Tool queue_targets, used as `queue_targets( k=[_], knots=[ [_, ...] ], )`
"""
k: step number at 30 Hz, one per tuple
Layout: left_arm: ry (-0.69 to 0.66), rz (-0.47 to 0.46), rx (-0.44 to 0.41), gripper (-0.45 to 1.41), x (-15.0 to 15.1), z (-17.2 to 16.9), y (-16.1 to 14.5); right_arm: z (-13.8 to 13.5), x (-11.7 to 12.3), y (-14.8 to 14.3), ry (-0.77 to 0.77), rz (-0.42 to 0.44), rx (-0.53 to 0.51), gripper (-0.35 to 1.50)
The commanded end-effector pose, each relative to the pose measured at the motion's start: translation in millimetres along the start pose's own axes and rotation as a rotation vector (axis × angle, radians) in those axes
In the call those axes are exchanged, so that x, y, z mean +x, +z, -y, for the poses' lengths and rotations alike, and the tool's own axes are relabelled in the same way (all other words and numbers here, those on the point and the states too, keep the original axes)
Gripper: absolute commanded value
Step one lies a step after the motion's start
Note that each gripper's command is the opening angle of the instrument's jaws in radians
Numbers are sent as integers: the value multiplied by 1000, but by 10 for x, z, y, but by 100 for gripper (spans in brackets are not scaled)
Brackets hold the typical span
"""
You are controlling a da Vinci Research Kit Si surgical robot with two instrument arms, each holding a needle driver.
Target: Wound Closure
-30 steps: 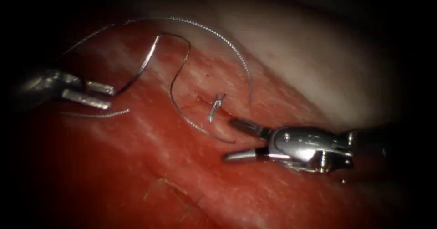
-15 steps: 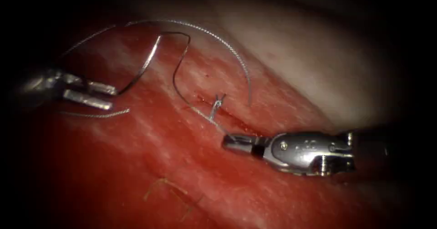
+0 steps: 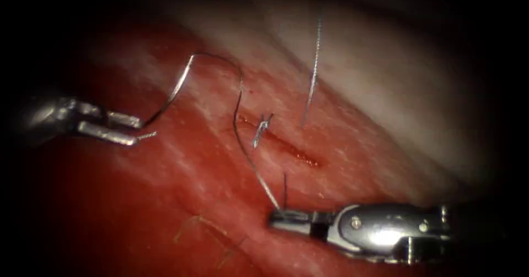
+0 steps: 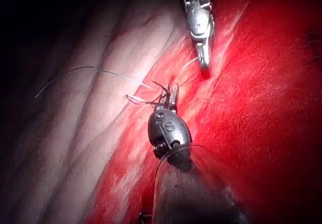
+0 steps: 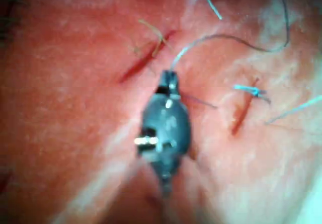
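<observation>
Below the cut [image 3: 286, 145], right tool [image 3: 286, 219] gripping thread [image 3: 250, 161], left tool [image 3: 124, 128] gripping needle [image 3: 171, 92]

Your left tool [image 3: 118, 128]: shaft lost in the dark at frame left. Right tool [image 3: 286, 219]: shaft cut off lower right. Thread [image 3: 314, 70]: upper end fades into blur.

Glossy metal needle [image 3: 168, 98], wet tissue [image 3: 182, 200]

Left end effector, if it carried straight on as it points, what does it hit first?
Probably the thread that the right end effector holds, before the cut; depth is unclear, it might pass above.
</observation>
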Motion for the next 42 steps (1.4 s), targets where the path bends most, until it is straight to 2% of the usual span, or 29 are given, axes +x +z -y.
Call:
queue_targets(
  k=[1,7,10,11,13,14,16,18,27,35,40,42],
  knots=[
    [0,-1,-3,-45,-4,-1,3,23,1,4,1,-4,15,-35],
    [-3,-2,-9,-45,-1,1,-4,79,41,-6,2,-32,77,-35],
    [-3,-2,-9,-45,-2,2,-4,79,47,-8,7,-62,79,-35],
    [-3,-2,-9,-45,-2,2,-4,72,47,-8,11,-91,71,-27],
    [-3,-2,-9,-45,-3,3,-4,60,44,-7,15,-116,59,74],
    [-3,0,-6,-45,-3,3,-5,52,42,-5,12,-130,51,116],
    [-3,0,-6,-45,-4,4,-5,36,38,-3,-9,-146,39,140],
    [-3,1,-4,-45,-5,5,-6,25,33,-1,-20,-149,36,145],
    [-10,11,29,-45,-12,20,-21,-35,2,6,-73,-140,9,145],
    [-13,14,40,-45,-14,23,-22,-87,-30,25,-116,-82,-44,140],
    [-12,12,44,-45,-18,26,-21,-96,-40,37,-169,-60,-54,138],
    [-13,13,45,-45,-18,27,-21,-93,-42,37,-196,-44,-49,123]
  ],
)
